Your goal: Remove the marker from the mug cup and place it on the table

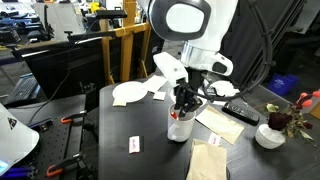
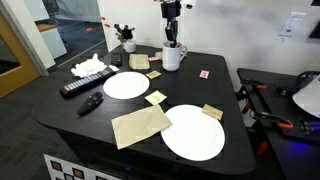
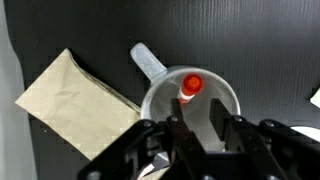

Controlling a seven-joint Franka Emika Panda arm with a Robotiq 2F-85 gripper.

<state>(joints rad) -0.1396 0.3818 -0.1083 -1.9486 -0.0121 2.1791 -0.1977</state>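
Black fingers of the claw [image 3: 208,125] stand apart in the wrist view, with pale mug interior showing between them; we see nothing clamped. They hang right over the near rim of the mug cup [image 3: 222,98], straddling part of its opening.

Just beyond the fingertips the marker [image 3: 190,85] stands inside the mug cup, leaning near the wall on the handle side. We see it almost end-on: a round red-orange tip with a paler centre, and a short stretch of white barrel dropping into the cup below it. The rest of its length is hidden by the cup. In both exterior views it is too small for us to make out clearly.

The mug cup is plain white and cylindrical, upright, with its handle pointing away from the claw. In both exterior views the claw [image 1: 185,103] [image 2: 172,42] hangs straight down over the mug cup [image 1: 180,128] [image 2: 172,58].

The cup stands on the dark tabletop [image 3: 250,40]. A sheet of brown paper [image 3: 70,105] lies flat just beside it, one corner reaching the cup's base. Farther out in an exterior view we see a white plate [image 2: 127,85] and a remote [image 2: 85,86].
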